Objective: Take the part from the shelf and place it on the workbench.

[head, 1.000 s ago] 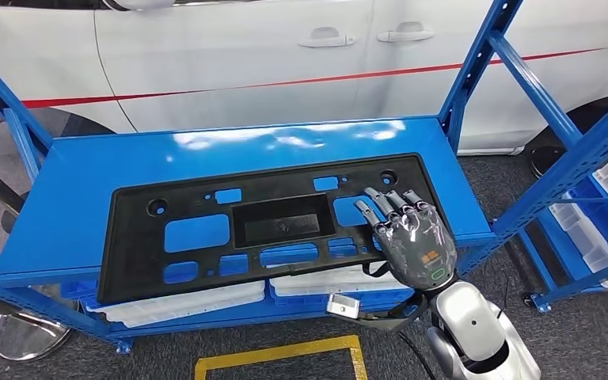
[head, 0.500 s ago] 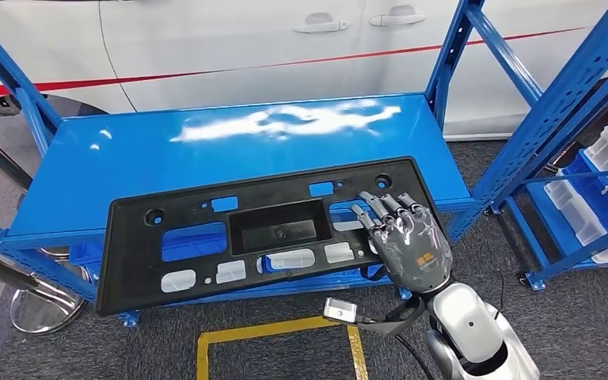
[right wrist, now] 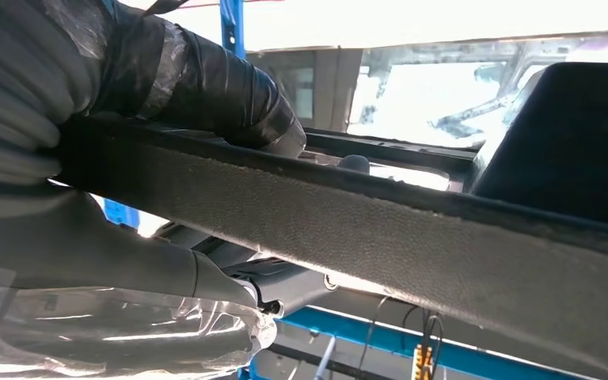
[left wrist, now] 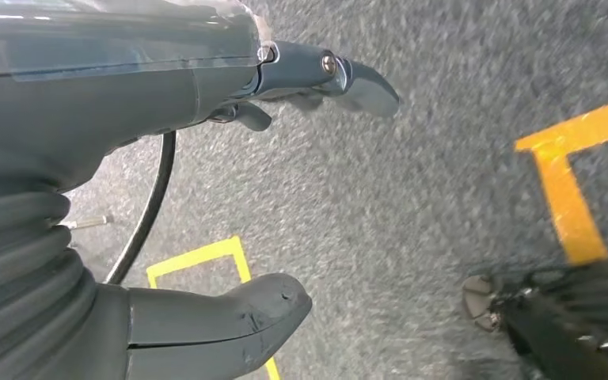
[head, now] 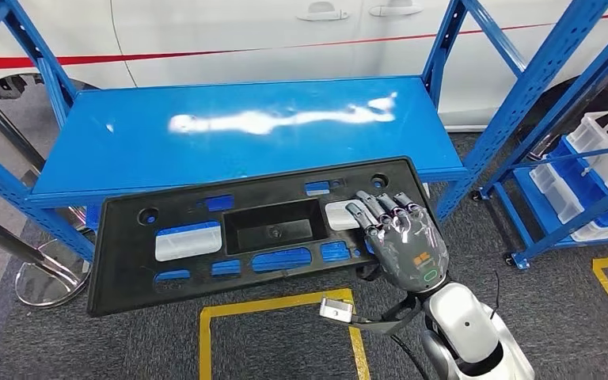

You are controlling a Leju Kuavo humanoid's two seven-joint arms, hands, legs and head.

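The part (head: 127, 261) is a long black plastic panel with several cut-outs and a sunken middle pocket. It hangs level in front of the blue shelf (head: 237, 127), its far edge just over the shelf's front lip. My right hand (head: 402, 237) grips its right end, fingers on top. In the right wrist view the dark fingers (right wrist: 206, 87) lie over the panel's edge (right wrist: 412, 229) and the thumb is under it. My left hand (left wrist: 111, 95) hangs over the grey floor with its fingers apart and nothing in it.
A white car stands right behind the shelf. A second blue rack with white bins (head: 602, 150) is at the right. Yellow tape (head: 277, 305) marks the grey carpet below the panel. A round metal stand base (head: 43, 281) sits at the left.
The panel has slid off the shelf top toward me in my right hand. The whole view has shifted back, so the shelf now sits farther up the picture.
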